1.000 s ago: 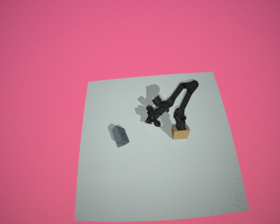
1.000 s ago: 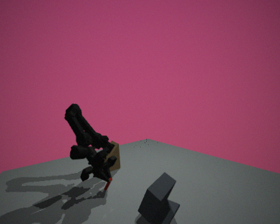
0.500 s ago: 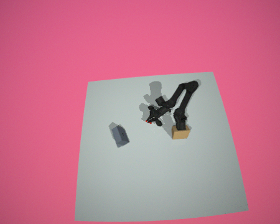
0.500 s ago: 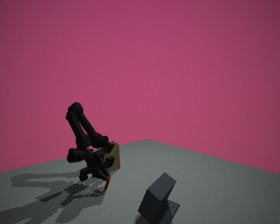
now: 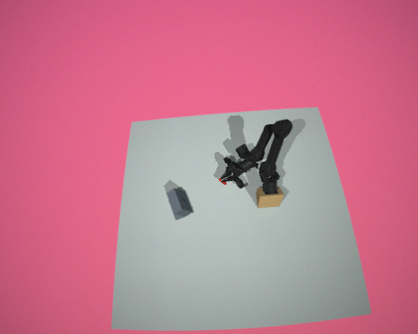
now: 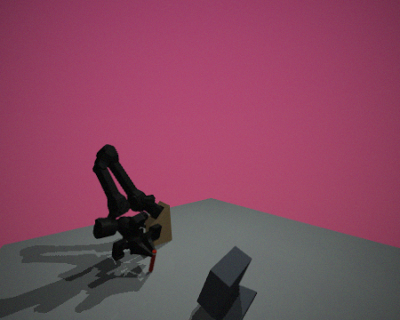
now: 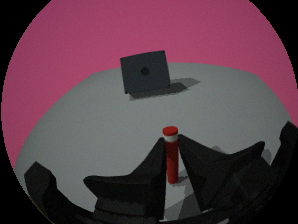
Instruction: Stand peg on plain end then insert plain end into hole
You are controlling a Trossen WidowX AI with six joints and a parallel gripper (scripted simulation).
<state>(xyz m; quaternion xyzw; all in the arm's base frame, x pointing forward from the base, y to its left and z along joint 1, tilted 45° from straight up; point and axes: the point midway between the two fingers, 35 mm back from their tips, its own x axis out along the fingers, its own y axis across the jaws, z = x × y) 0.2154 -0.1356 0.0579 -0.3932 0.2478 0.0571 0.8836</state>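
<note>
Pincer [image 5: 223, 181] [image 6: 153, 252] [image 7: 170, 140], nearly closed, grips the near-upright red peg [image 5: 223, 182] [image 6: 152, 262] [image 7: 172, 160], left of centre; releasing while tilted could topple it

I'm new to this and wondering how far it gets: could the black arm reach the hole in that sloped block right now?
Probably, though reach is hard to judge. The gripper holds the red peg, and nothing visible stands between it and the hole.

Seemingly one peg [image 6: 152, 262] [image 7: 172, 162], one panel [image 5: 181, 203] [image 6: 224, 284] [image 7: 145, 72].
</note>
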